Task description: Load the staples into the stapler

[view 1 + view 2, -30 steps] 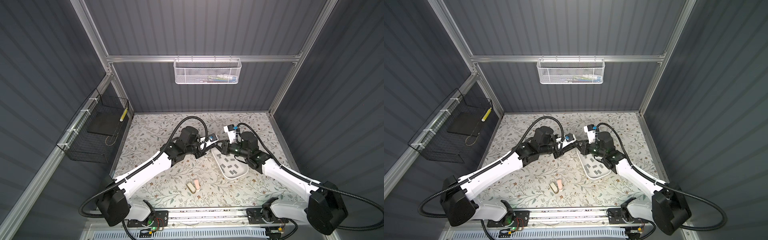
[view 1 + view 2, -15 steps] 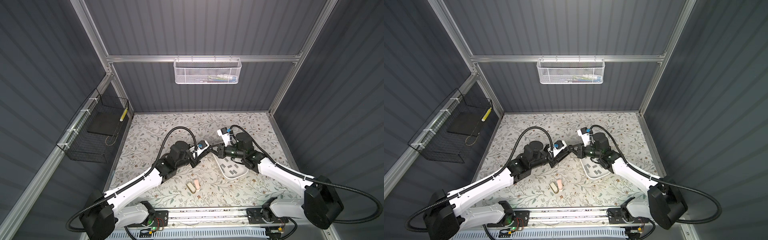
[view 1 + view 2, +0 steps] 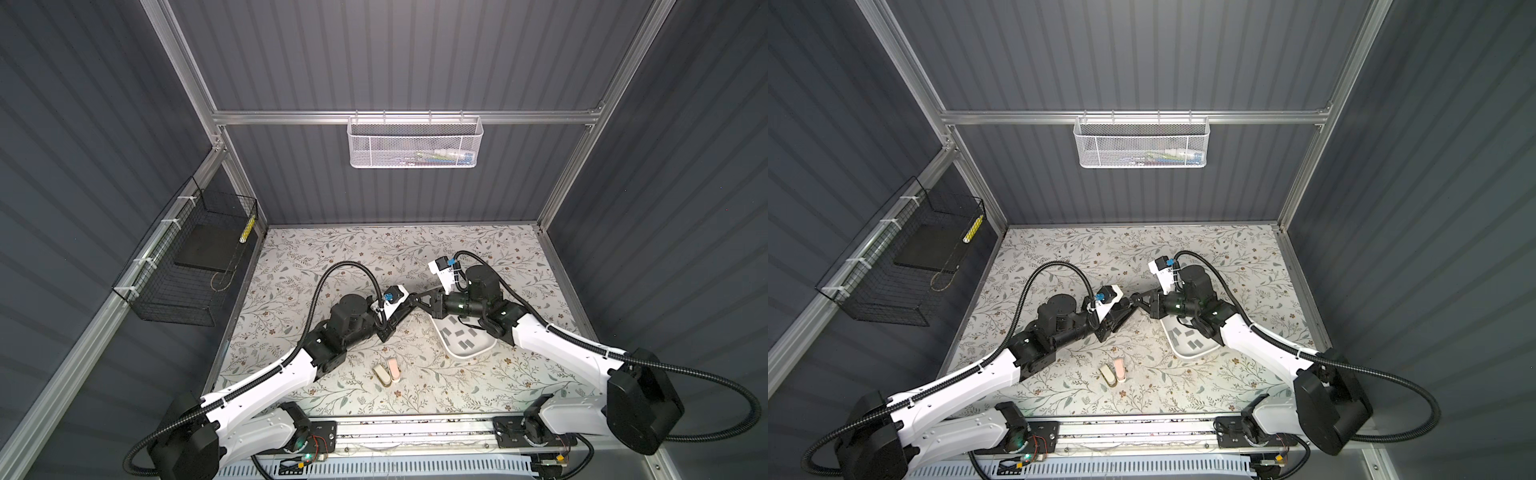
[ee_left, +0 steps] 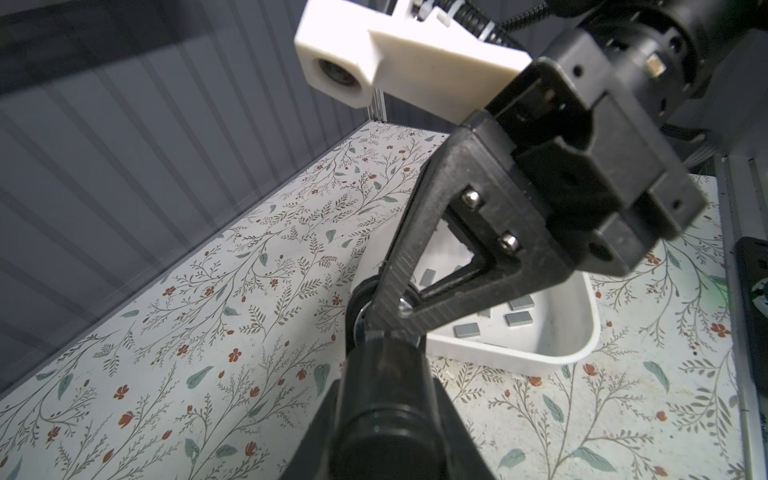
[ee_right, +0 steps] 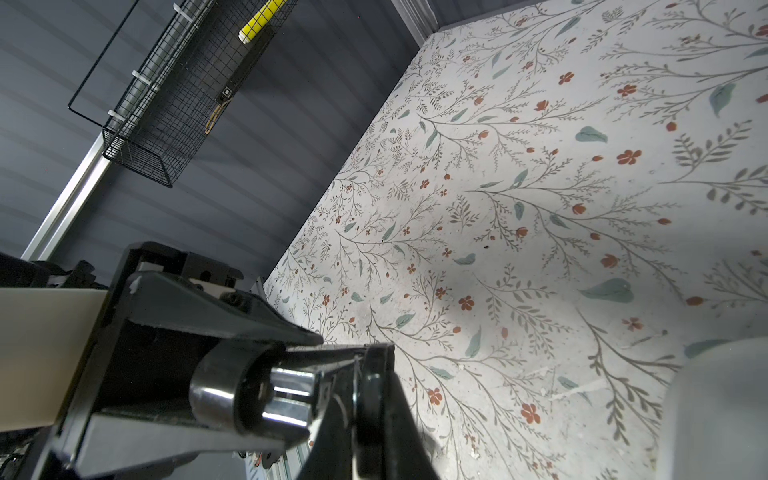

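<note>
While the staples [image 3: 464, 343] lie in the white tray [image 3: 484, 353], at four o'clock from the right claw [image 3: 417, 298], that claw is squeezed together at the nose of what looks like the stapler [image 5: 286, 395], which the left claw [image 3: 401, 313] clamps, pointing toward two o'clock; both arms reach inward.

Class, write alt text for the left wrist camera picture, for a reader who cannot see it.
The shut right gripper meets the front end of a black stapler clamped in the left gripper, above a floral table. Behind them, a white tray holds loose grey staples.
</note>
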You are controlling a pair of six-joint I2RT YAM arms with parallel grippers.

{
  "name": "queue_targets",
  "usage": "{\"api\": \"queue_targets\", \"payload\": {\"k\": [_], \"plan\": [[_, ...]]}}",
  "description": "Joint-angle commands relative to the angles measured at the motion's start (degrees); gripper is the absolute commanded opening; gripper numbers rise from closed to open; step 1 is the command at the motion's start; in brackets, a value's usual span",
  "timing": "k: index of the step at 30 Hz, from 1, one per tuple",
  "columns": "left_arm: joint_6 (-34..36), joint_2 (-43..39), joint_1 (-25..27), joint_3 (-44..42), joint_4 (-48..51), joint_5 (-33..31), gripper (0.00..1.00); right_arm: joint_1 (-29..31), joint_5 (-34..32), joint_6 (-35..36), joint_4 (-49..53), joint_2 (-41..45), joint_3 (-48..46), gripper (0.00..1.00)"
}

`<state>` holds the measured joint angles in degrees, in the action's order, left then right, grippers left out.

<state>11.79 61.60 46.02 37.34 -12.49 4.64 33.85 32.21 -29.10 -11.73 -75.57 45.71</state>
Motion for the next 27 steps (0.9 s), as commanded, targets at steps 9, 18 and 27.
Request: {"api": "queue_targets", "payload": {"k": [9,18,27], "plan": [[-1.5,-10.3,-2.9,-2.2,-7.0,8.4,0.00,-5.3,-25.2,-1.7,9.2,-1.4,0.1,0.00],[3.8,-7.5,-2.8,1.0,-0.8,13.8,0.00,-5.6,-21.1,-0.6,8.8,-0.1,0.8,0.18],[7.3,0.7,-2.8,7.3,8.0,20.2,0.00,-5.5,-17.4,3.7,7.5,7.4,-0.2,0.52]]}}
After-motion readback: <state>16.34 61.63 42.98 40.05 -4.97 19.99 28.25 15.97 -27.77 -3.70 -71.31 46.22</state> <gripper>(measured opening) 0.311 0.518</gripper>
